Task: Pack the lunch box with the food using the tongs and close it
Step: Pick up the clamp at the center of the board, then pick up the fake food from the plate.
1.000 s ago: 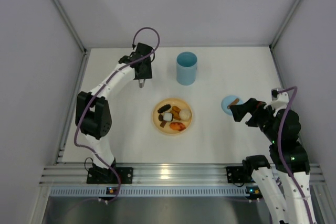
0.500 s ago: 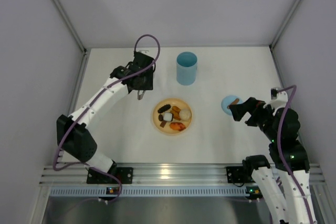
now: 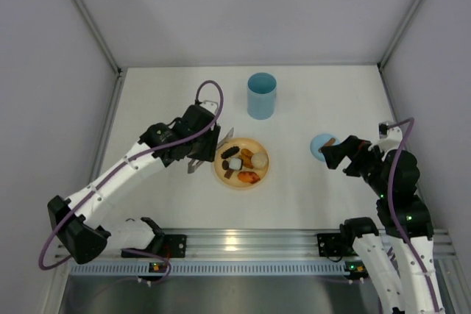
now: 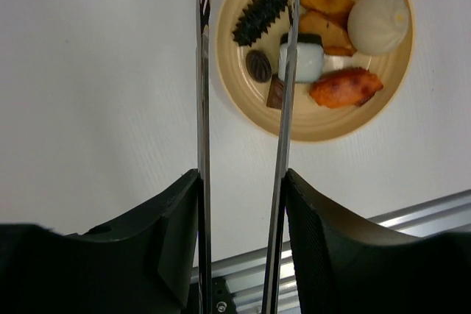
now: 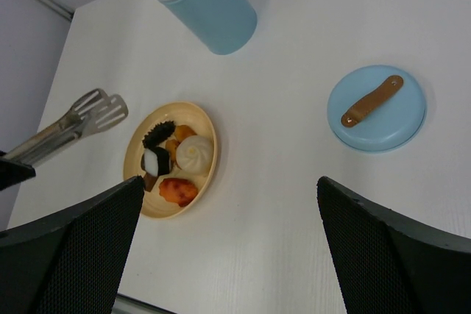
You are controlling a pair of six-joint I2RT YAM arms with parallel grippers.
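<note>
Just left of the plate [image 4: 331, 129], left gripper [image 4: 241, 189] is part-closed, pinching the tongs [image 4: 200, 108] by the handle end, tips apart over the rim. Food [image 4: 302, 60] all on plate; lunch box [image 3: 261, 95] upright, open, behind it. Right gripper [image 3: 333, 155] wide open, empty, beside the lid [image 5: 375, 108]. Best: straddle one piece, lower, squeeze gently.

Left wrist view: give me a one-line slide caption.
Left tool grips the tongs, one arm crossing above the plate of food.
</note>
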